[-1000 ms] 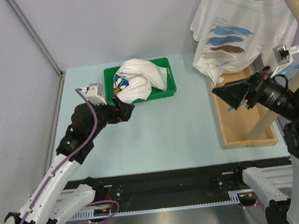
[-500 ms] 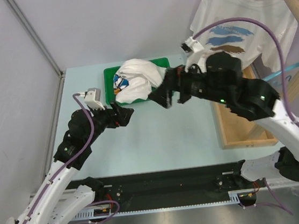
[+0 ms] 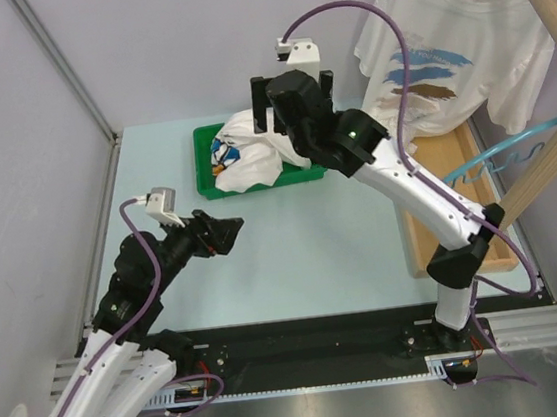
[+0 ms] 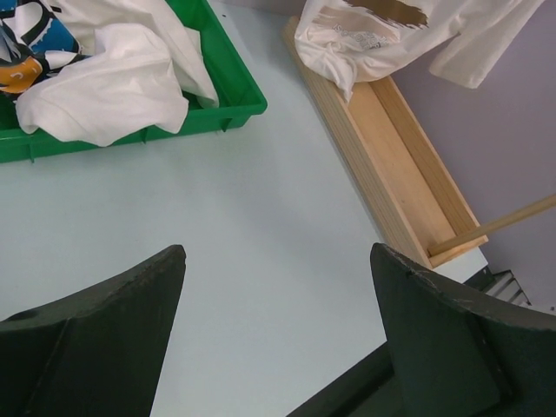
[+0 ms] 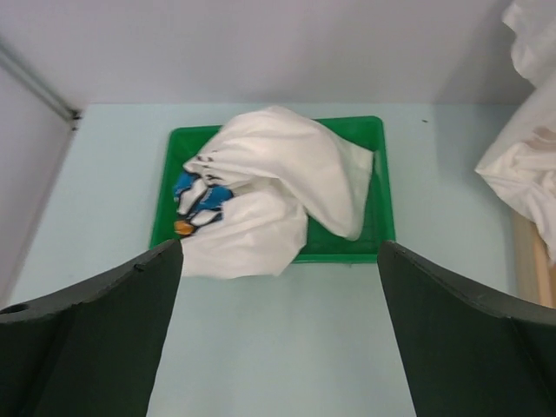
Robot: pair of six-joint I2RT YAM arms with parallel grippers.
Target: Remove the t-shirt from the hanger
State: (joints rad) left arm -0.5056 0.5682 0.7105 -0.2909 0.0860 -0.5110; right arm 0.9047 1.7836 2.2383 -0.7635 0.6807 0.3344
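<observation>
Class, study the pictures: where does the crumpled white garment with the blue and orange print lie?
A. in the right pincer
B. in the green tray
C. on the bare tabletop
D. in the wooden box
B: in the right wrist view the crumpled garment is heaped inside the green tray, whose rim shows around it.

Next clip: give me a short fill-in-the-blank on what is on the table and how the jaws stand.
1. The crumpled shirt lies in the ____ tray.
2. The printed t-shirt hangs on a ____.
3. The jaws of the left gripper and the right gripper stand ____.
4. Under the printed t-shirt stands a long ____ box.
Missing words: green; hanger; open; wooden.
</observation>
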